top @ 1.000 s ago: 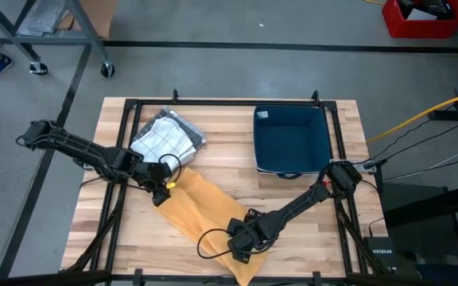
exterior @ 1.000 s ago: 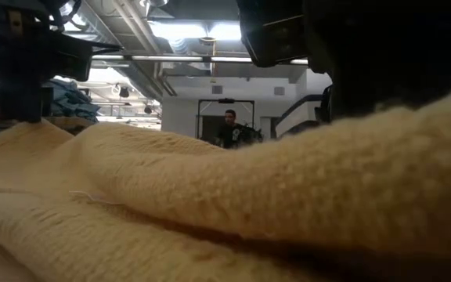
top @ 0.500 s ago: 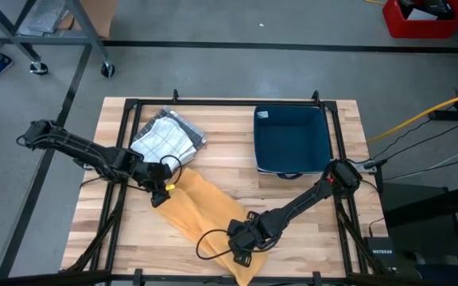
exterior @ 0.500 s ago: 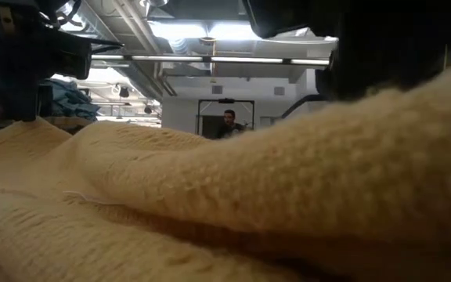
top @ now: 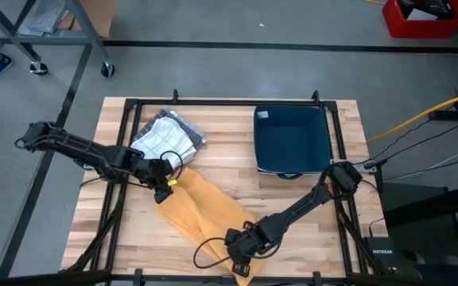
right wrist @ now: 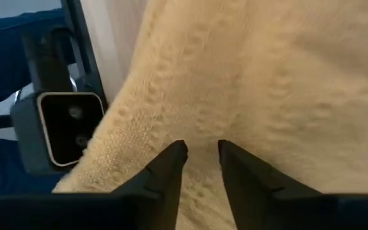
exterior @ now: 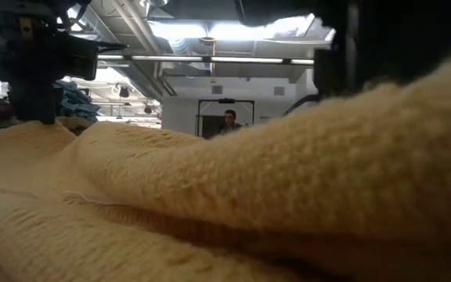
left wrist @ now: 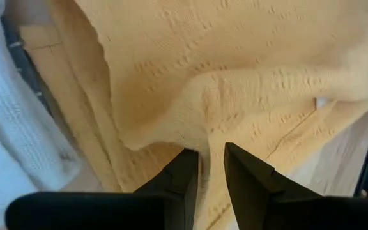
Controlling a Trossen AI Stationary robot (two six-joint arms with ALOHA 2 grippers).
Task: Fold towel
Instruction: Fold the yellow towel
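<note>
**High view: left tool pinching the yellow towel, right tool still closing on it**

High view shows the yellow towel (top: 201,210) lying as a diagonal band across the wooden surface (top: 293,199), running from left of centre down toward the bottom middle of the frame. My left tool (top: 164,181) sits at the band's upper-left end, just below a white checked cloth (top: 165,137). My right tool (top: 241,253) is at the lower end, near the bottom edge of the frame. A dark blue tray (top: 290,141) sits in the upper right, well apart from the towel.

In my left wrist view the fingers are nearly together with a ridge of yellow cloth pinched between them. In my right wrist view the fingers stand wider and are still closing on the towel fabric; I judge that not yet a grip on the towel.

I judge this to be the start of the fold. To do it well, I should close my right tool on the towel, lift both ends evenly so the cloth hangs taut between my tools, then carry one end over the other. A thin pinch could slip if I pull hard. I should keep clear of the white cloth.
</note>
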